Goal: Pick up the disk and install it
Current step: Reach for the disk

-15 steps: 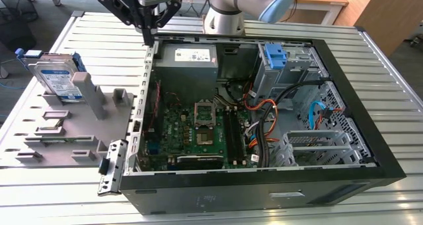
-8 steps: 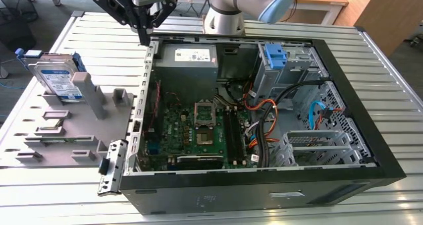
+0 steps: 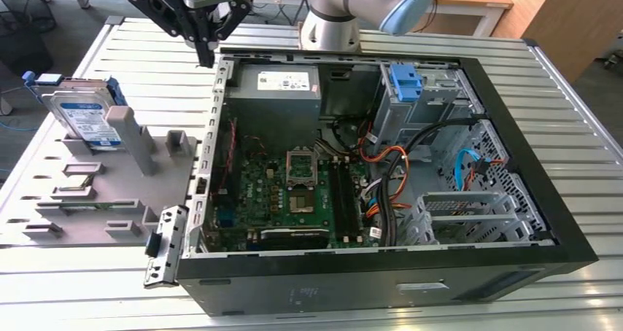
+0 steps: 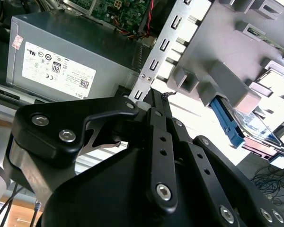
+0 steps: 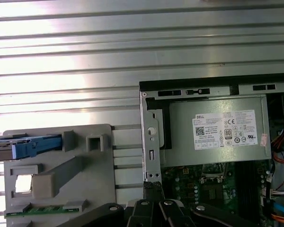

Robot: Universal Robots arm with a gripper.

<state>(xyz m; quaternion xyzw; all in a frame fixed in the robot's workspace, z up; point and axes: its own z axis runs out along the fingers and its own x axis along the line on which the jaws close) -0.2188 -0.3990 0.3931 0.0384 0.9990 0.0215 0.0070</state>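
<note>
**Hand closed, disk parked in its fixture**

A slatted metal tabletop (image 3: pixel 555 76) carries an open computer case (image 3: pixel 574 251) and a grey fixture (image 3: pixel 107 207). Wooden furniture (image 3: pixel 574 17) stands behind. The disk (image 3: pixel 83 116) stands on edge in the fixture, apart from the hand (image 3: pixel 206 57), whose fingers meet on nothing. The second wrist view catches cables (image 4: pixel 274 182) on the floor.

Workshop: slatted metal bench (image 3: pixel 574 127), opened computer case (image 3: pixel 370 283).
</note>
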